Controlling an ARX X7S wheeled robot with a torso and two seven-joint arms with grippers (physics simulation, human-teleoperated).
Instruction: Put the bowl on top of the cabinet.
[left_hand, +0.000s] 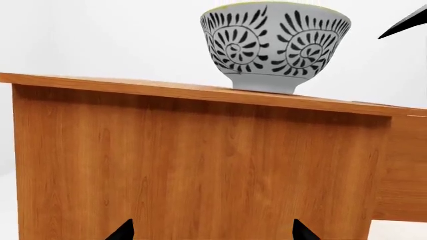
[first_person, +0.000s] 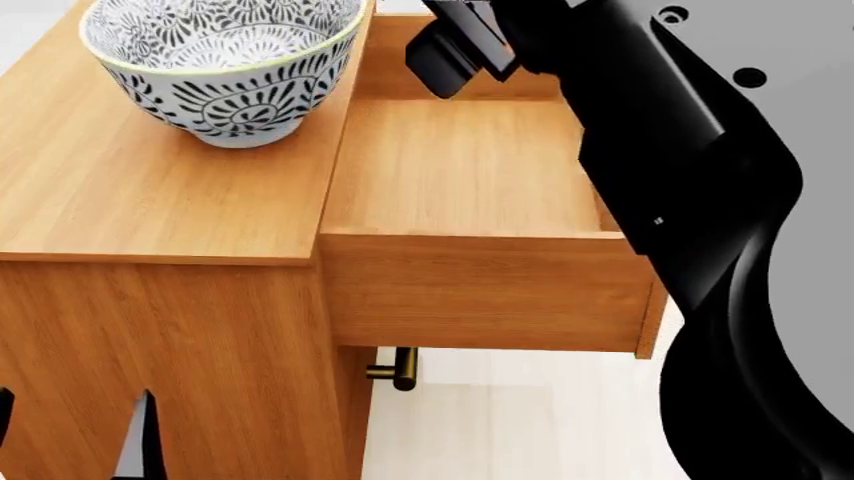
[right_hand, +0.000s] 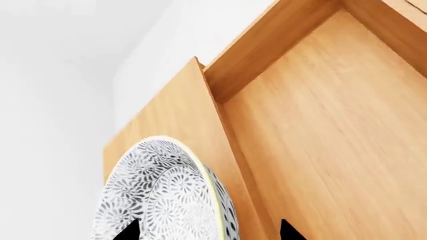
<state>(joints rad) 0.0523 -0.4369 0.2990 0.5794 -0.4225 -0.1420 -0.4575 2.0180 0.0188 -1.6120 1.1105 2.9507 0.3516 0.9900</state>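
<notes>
One bowl (first_person: 227, 65) sits upright on the flat top of the cabinet (first_person: 147, 200), toward its far part, close to the top's right edge. Just right of it an open drawer (first_person: 467, 170) sticks out toward the right, inside bare wood; a brass handle (first_person: 396, 370) shows below the drawer. Right arm (first_person: 694, 200) reaches over the drawer's right side, blocking much of the head view there. Right end effector (right_hand: 207, 231): only two dark fingertips show in the right wrist view, set apart, hanging above the bowl's right edge and the drawer's left wall, holding nothing, no contact visible. Left end effector (left_hand: 212, 231): two fingertips spread wide in the left wrist view, facing the cabinet's side panel below the bowl, empty, not touching bowl. Bowl is free of both end effectors, resting on wood.
</notes>
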